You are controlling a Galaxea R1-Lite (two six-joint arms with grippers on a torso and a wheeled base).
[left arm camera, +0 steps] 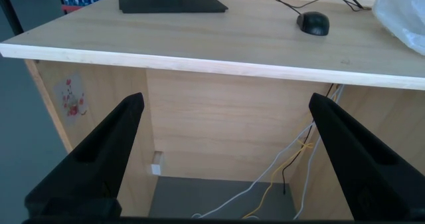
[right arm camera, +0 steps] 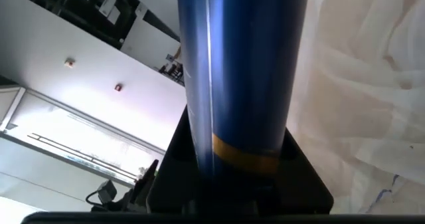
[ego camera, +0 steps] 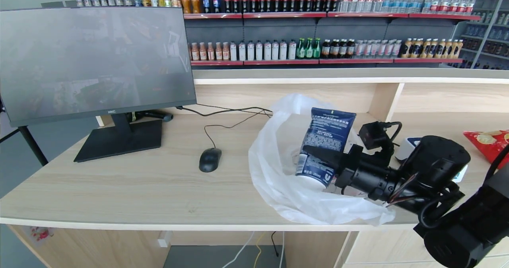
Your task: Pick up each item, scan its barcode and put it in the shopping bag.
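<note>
You're clamping the blue tube [ego camera: 328, 138] in the right pincer [ego camera: 320, 160] at the shopping bag's [ego camera: 274, 176] mouth, the left pincer [left arm camera: 226, 104] gaping, while a red snack packet [ego camera: 488, 141] is waiting at the surface's [ego camera: 119, 188] right edge.

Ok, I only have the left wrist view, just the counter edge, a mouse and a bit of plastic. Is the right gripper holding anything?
Observer: The right gripper is clamped on a blue tube, white end down.
Operator: Is it near the bag?
Observer: Yes, it hangs at the open mouth of the white shopping bag on the counter.
Operator: Anything left to scan?
Observer: A red snack packet lies at the counter's right end.
</note>
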